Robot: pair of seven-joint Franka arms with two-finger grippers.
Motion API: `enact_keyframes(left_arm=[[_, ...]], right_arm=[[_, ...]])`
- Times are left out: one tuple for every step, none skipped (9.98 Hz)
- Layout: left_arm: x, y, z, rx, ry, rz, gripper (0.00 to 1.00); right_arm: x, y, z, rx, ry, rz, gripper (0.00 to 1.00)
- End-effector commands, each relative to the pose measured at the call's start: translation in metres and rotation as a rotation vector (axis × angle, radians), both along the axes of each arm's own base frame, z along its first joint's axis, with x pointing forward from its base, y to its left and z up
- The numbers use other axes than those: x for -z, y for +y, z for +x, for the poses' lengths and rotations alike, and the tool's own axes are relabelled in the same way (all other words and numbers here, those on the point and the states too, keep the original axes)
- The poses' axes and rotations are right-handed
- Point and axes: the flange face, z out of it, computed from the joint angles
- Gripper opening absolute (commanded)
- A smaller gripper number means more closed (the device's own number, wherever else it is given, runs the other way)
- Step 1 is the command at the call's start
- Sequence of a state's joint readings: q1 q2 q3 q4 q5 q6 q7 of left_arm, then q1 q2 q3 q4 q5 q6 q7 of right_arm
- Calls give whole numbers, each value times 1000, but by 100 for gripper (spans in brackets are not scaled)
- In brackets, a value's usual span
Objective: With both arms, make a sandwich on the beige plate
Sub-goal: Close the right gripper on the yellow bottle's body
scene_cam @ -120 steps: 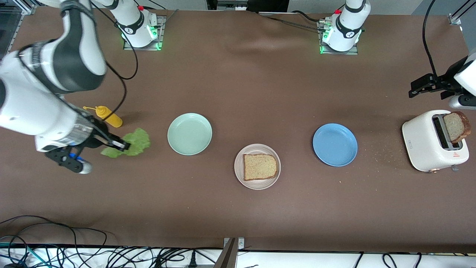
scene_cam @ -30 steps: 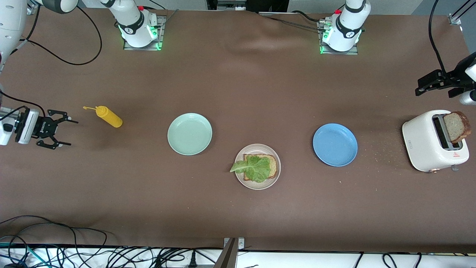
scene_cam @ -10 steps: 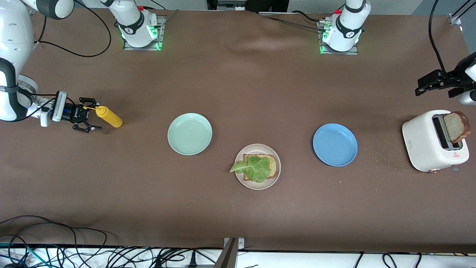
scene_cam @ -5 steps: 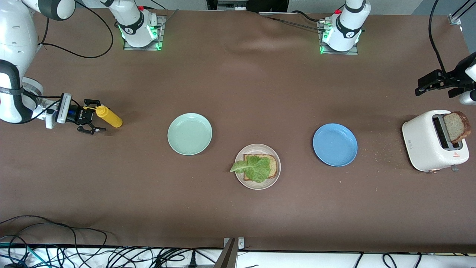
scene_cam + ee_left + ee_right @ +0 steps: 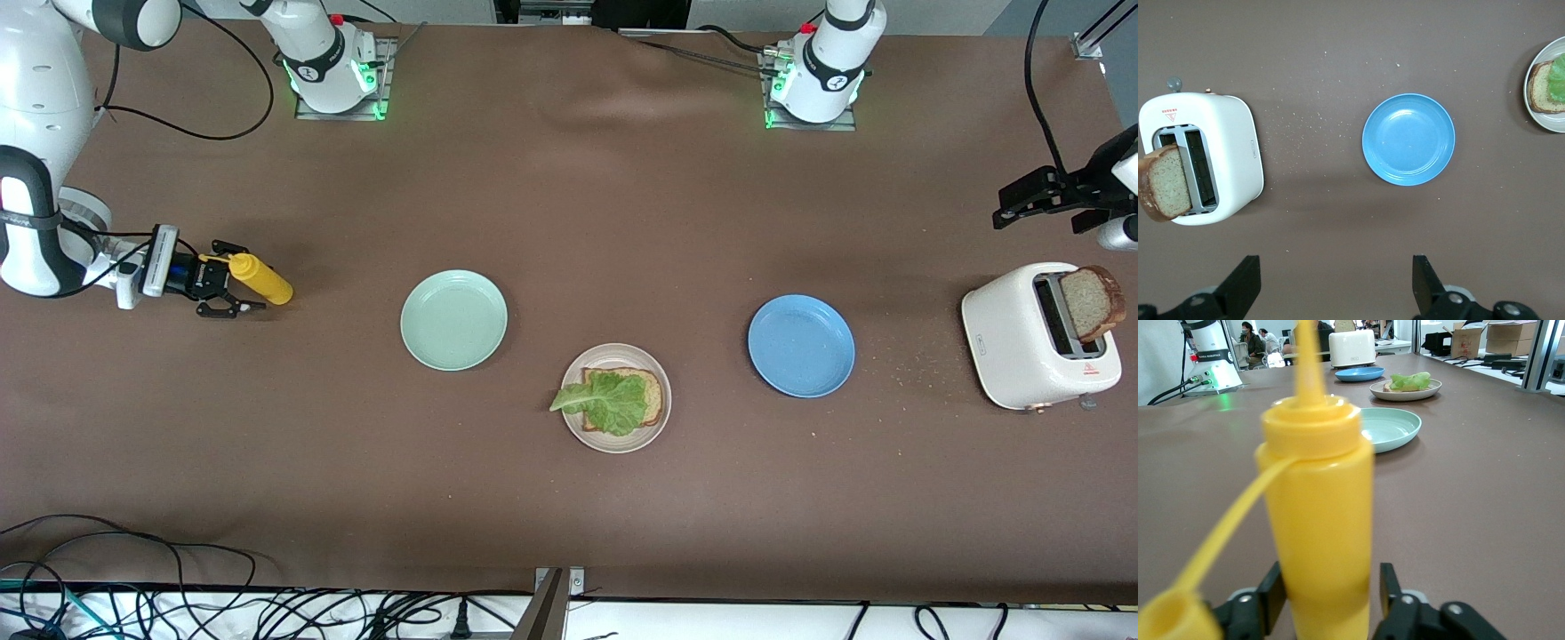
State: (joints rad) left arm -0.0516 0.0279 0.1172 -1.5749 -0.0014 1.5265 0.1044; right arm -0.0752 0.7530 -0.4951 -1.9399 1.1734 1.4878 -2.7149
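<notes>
On the beige plate (image 5: 615,356) lies one bread slice (image 5: 655,396) with a green lettuce leaf (image 5: 609,402) on top. A second slice (image 5: 1092,302) sticks up out of the white toaster (image 5: 1013,342) at the left arm's end. My left gripper (image 5: 1003,206) hangs open above the table beside the toaster, nothing between its fingers (image 5: 1245,283). My right gripper (image 5: 238,277) is low at the right arm's end, its fingers (image 5: 1390,587) on either side of an upright yellow squeeze bottle (image 5: 1317,520). One finger touches the bottle and a slim gap shows at the other.
A mint-green plate (image 5: 453,320) and a blue plate (image 5: 800,345) flank the beige plate. Crumbs lie between the blue plate and the toaster. The bottle's open cap dangles on its strap (image 5: 1211,540). Cables run along the table's front edge.
My right gripper has slid forward around the yellow bottle and its jaws have opened wider. The left arm has not moved.
</notes>
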Motion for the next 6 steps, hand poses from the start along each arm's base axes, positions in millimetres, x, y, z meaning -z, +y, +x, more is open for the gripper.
enact_keyframes(left_arm=[[-5, 1, 1, 13, 2, -15, 100], [-5, 0, 1, 15, 2, -15, 100], [-5, 1, 1, 13, 2, -15, 100], [-5, 0, 1, 15, 2, -15, 100], [-5, 0, 1, 15, 2, -15, 100], [-5, 0, 1, 15, 2, -15, 100]], right_arm=[[-5, -2, 2, 27, -22, 8, 0], [-12, 1, 11, 30, -16, 4, 0], [-21, 7, 22, 34, -20, -18, 0], [-30, 13, 37, 45, -26, -51, 0], [-35, 23, 52, 57, -18, -81, 0], [-38, 36, 67, 72, -4, -111, 0]])
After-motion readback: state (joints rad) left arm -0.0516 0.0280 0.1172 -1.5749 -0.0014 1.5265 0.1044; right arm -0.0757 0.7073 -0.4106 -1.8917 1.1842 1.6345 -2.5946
